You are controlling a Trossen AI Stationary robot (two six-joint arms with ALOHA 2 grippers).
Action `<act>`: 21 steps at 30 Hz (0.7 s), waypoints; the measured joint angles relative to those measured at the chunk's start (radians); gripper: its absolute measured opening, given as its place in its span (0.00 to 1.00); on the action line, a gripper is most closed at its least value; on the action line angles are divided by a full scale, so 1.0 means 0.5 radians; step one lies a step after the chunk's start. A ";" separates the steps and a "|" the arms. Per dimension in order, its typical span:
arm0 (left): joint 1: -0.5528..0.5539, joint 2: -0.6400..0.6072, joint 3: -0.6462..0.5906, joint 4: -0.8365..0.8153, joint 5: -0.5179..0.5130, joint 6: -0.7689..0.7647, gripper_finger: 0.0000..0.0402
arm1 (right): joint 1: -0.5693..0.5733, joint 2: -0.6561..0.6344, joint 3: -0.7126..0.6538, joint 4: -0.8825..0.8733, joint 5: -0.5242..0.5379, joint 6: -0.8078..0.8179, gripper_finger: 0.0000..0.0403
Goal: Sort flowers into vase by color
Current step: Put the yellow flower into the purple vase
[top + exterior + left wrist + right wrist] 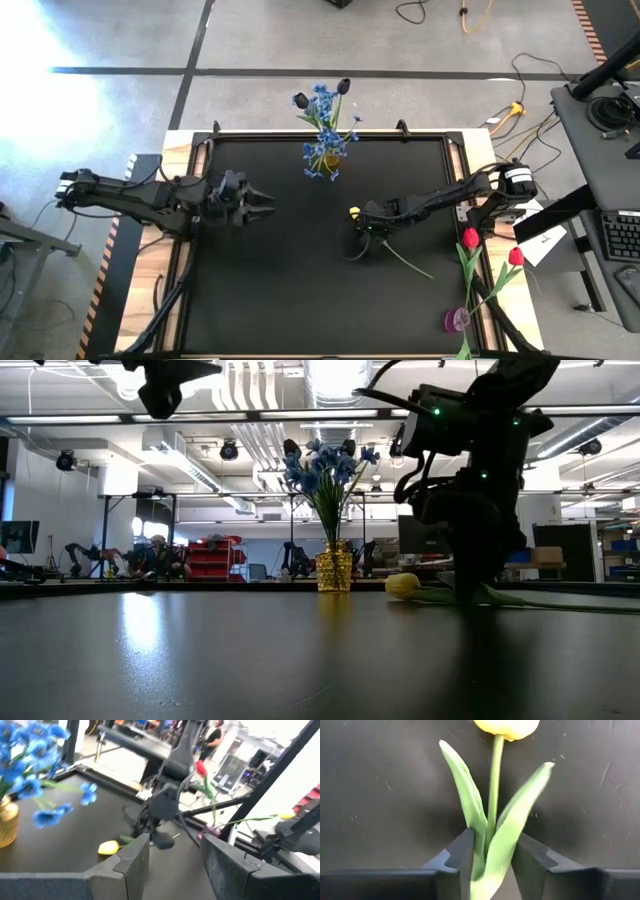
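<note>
Blue sprigs (326, 140) fill the gold vase (330, 160). Right tool (492, 851) pinches the yellow tulip (495, 795) on the black table (280, 290); left tool (262, 207) hangs open, empty. Red tulips (490, 248) remain, I'd say.

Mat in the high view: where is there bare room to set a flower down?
Free: the mat in front of the left tool, and between it and the vase. Crowded: around the right tool on the yellow tulip, and the red tulips at the right edge.
</note>
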 joint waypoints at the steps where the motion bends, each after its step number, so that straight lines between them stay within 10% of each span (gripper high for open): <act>1: -0.005 -0.002 0.000 0.020 0.002 0.010 0.41 | -0.001 0.008 0.001 0.004 -0.002 -0.013 0.26; 7: -0.086 0.007 0.108 0.031 0.007 0.014 0.41 | 0.016 -0.110 -0.012 0.052 0.018 0.047 0.05; 21: -0.369 0.291 0.260 0.626 -0.397 0.197 0.41 | 0.313 -1.335 -0.011 0.506 0.122 -0.085 0.02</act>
